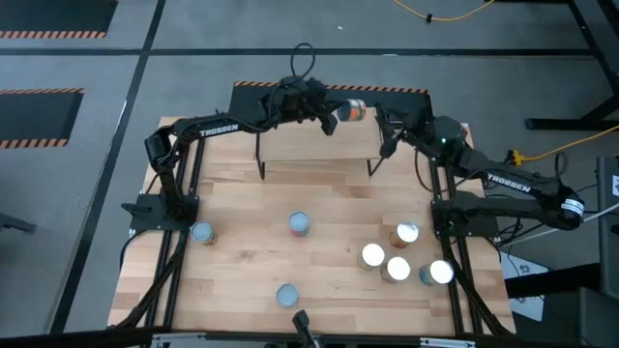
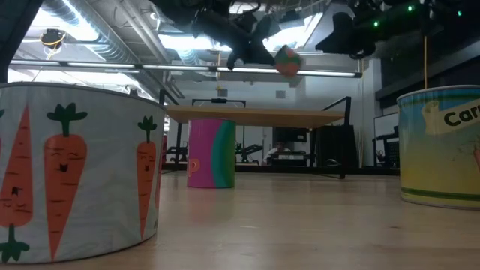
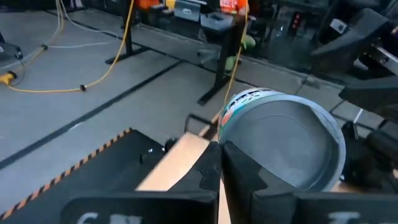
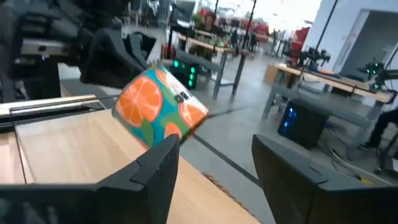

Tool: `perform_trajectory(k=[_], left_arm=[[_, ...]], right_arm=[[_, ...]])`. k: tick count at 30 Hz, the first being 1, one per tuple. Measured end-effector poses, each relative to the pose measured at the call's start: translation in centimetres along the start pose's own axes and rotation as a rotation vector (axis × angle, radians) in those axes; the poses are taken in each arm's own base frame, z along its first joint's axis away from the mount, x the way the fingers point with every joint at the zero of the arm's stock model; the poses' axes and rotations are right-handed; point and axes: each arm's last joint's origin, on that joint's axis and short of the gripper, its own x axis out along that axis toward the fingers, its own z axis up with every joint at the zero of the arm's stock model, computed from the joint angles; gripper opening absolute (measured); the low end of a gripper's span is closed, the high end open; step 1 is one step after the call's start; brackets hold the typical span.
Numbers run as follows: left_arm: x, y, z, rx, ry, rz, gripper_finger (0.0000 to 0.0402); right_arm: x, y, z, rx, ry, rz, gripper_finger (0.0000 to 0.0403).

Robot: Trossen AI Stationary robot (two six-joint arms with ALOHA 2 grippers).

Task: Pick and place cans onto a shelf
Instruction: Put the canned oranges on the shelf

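Orange can (image 1: 355, 111) is up in the air, tilted nearly on its side, pinched at one end by the left pincer (image 1: 334, 117), which is closed on it. It hangs above the far right part of the shelf (image 1: 314, 148), not touching the board. From the left wrist view the can's flat grey end (image 3: 283, 146) sits right against the dark fingers (image 3: 239, 174), so I'd judge the grip is on the rim only, not round the body.

Right pincer (image 4: 214, 165) stands wide, empty, just beside the can and facing it; the label (image 4: 158, 111) sits beyond its gap, not between the fingers.

Risks as I read them:
- Shallow rim grip plus tilt: can could pivot or slip out and drop onto the shelf edge, then roll off the back of the bench (image 1: 319, 232).
- Released sideways, it rolls rather than stands.
- Two arms close together over the same corner: a small reach by either could knock the can or clash fingers.

Seven more cans wait on the bench well in front of both pincers, e.g. one at centre (image 1: 299, 224).
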Motion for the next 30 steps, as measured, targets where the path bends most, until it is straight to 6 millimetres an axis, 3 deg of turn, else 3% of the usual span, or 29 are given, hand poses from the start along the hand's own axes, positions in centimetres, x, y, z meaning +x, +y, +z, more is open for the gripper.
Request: perform_trajectory(k=[8,14,23,30], left_arm=[[-1.0,0.4,4.0,-0.005,-0.092,0.01,0.0],[-0.9,0.6,5.7,-0.006,-0.148,0.009,0.0],[2.6,1.6,6.7,-0.011,-0.04,-0.004,0.0],[5.2,3.0,4.6,-0.026,0.142,0.045,0.0]], right_arm=[[-0.5,-1.6,3.6,-0.007,0.048,-0.038,0.0208],[-0.6,-2.1,4.4,-0.005,0.037,-0.058,0.0208],[-0.6,-2.4,4.3,-0.054,0.042,-0.071,0.0208],[-0.7,-2.3,3.7,-0.069,0.107,-0.059,0.0208]])
